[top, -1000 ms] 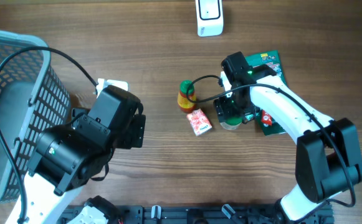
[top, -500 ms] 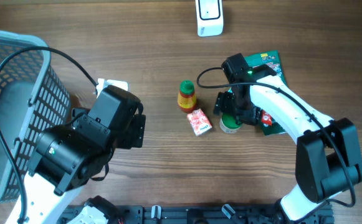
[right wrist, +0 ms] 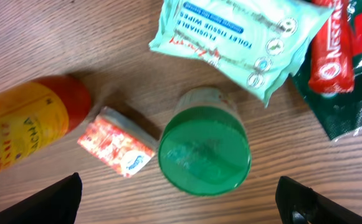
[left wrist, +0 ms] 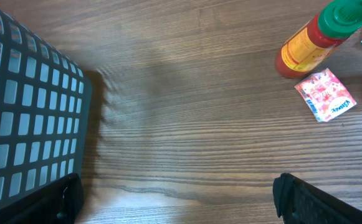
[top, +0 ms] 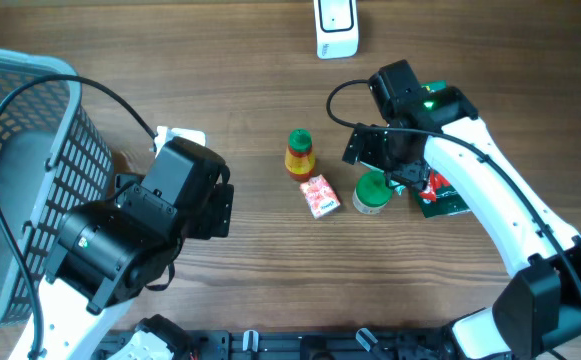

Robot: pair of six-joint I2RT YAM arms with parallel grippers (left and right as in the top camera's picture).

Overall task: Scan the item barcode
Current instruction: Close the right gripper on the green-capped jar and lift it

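Wood-grain counter [top: 270,290] carries everything, and I place it all by the jar [top: 372,193] with the green lid, which stands upright near the middle. My right pincer [top: 385,160] hangs above the jar with its jaws wide apart and nothing between them; from the wrist I look straight down onto the lid, with a fingertip [right wrist: 59,199] out at each lower corner of the view. My left pincer [left wrist: 181,202] is also spread and empty, well apart from the jar, next to the basket [top: 10,150].

A small red packet [top: 320,195] lies just beside the jar on the basket side, and a sauce bottle [top: 299,153] stands just past that packet. On the jar's other side lies a pack of wipes [right wrist: 237,34], so close that I cannot tell if it touches, with a dark bag [top: 440,200] under it. The scanner [top: 336,28] sits well apart from the jar, at the far edge of the counter.

Nothing is held and nothing is at the scanner, so I judge the step in hand to be the grasp of the jar. Next I need to come straight down, set one finger on each side of the lid without catching the wipes or packet, close, lift, and carry the jar to the scanner. No barcode shows from here, so I expect to turn the jar's side wall to the scanner.
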